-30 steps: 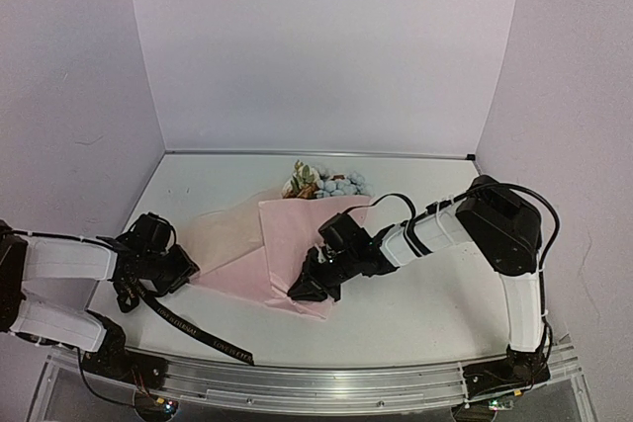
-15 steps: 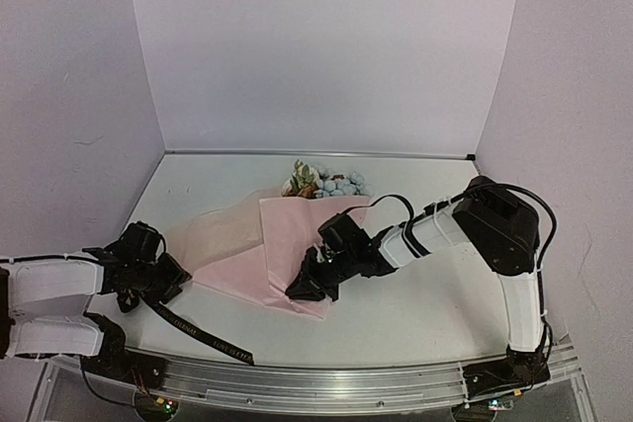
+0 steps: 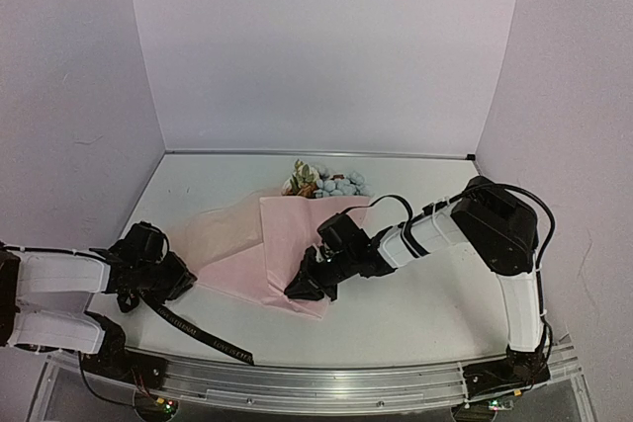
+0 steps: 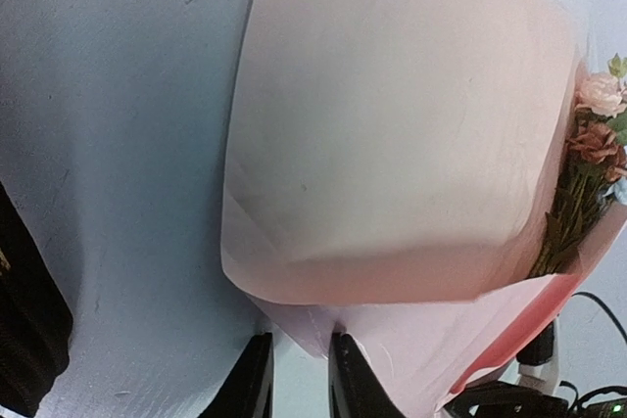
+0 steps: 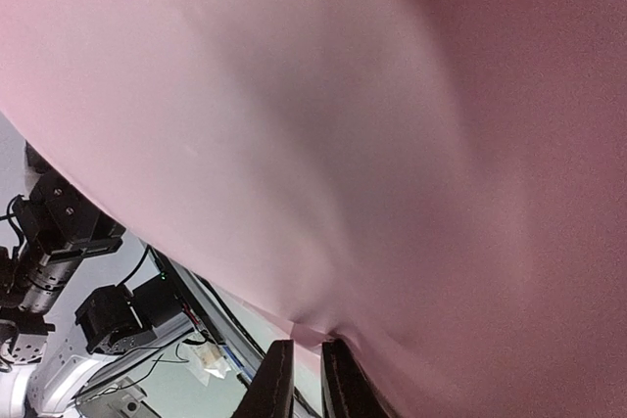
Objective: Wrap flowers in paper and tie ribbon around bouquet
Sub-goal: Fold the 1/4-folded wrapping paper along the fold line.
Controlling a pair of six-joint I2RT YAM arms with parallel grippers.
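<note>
Def in the wrapping stage rn, tying hasn't started. The paper [image 3: 237, 244] is lying on the table [image 3: 425, 313], partly folded, w/ the flowers [image 3: 331, 184] poking out of its far end. In the left wrist view you can see stems tucked under the right-hand fold.

The right gripper [image 5: 302, 351] is down on the near edge of the folded part. Its jaws are basically closed and the sheet puckers right into the tips, so I'd call that a pinch on the paper.

The left gripper [image 4: 297, 357] is at the left corner of the loose flap. Its jaws are only a crack apart and the paper's edge sits right at the tips. Can't tell if it's actually bitten the sheet or is just short of it.

The ribbon [image 3: 198, 333] is flat on the table by the left arm, running toward the front rail, nobody holding it.

Next move imo: left needs a proper grip on that thin edge, then lift it and bring the flap over the stems toward the right side. Right should hold its edge so the bunch doesn't slide. Paper's flimsy, so a shallow pinch prob slips or tears. Ribbon comes after that.
</note>
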